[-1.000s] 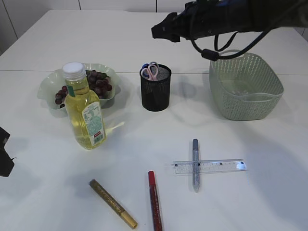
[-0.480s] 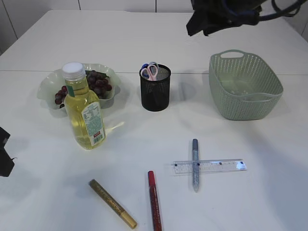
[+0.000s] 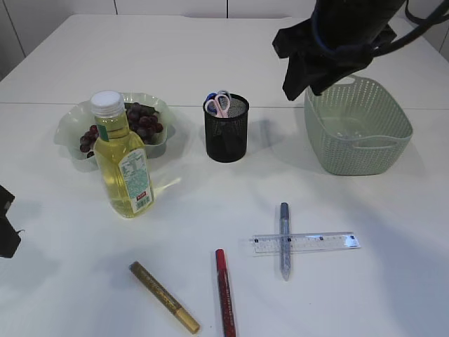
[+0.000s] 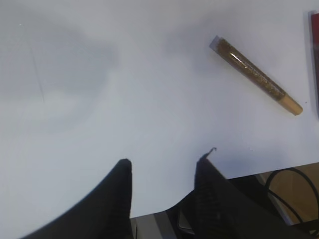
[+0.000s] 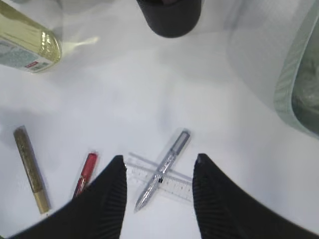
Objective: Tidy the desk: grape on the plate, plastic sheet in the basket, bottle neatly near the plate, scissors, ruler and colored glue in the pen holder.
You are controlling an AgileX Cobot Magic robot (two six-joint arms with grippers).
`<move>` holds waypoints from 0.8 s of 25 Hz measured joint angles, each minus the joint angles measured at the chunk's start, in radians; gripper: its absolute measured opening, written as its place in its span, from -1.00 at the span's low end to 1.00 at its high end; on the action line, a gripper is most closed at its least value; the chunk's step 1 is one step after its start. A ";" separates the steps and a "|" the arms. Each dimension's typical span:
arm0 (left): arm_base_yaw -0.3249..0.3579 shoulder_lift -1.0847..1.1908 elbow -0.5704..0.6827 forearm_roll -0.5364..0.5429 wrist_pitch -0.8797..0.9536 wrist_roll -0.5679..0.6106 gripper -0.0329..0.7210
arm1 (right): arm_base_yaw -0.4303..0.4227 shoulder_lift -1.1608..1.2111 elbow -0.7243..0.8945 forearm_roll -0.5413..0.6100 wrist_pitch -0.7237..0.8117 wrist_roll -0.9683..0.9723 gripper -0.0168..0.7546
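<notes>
Grapes [image 3: 142, 121] lie on the pale green plate [image 3: 70, 126]. A yellow bottle [image 3: 123, 165] stands upright just in front of the plate. The black pen holder [image 3: 226, 130] holds scissors [image 3: 219, 102]. A clear ruler [image 3: 306, 243] lies under a silver glue pen [image 3: 284, 239]; both show in the right wrist view, ruler [image 5: 174, 185] and pen [image 5: 162, 170]. A red glue pen [image 3: 224, 298] and a gold one [image 3: 165, 298] lie at the front. My right gripper [image 5: 158, 162] is open and empty, high beside the basket [image 3: 358, 126]. My left gripper [image 4: 163, 162] is open at the left edge.
The plastic sheet [image 5: 306, 102] lies inside the green basket. The gold pen [image 4: 255, 75] lies ahead of my left gripper. The table edge with cables [image 4: 279, 189] shows under the left wrist.
My right arm has swung from over the pen holder to the right beside the basket. The left arm and the objects have not moved.
</notes>
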 joint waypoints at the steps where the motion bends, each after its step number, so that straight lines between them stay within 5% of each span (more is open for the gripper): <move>1: 0.000 0.000 0.000 0.000 0.000 0.000 -0.10 | 0.008 -0.002 0.000 -0.007 0.015 0.010 -0.03; 12: 0.000 0.000 0.000 0.010 0.023 0.000 -0.10 | 0.027 -0.019 0.000 -0.053 0.083 0.047 -0.03; 20: 0.000 -0.001 0.000 0.030 0.026 0.000 -0.10 | 0.150 -0.086 0.189 -0.103 0.085 -0.060 -0.03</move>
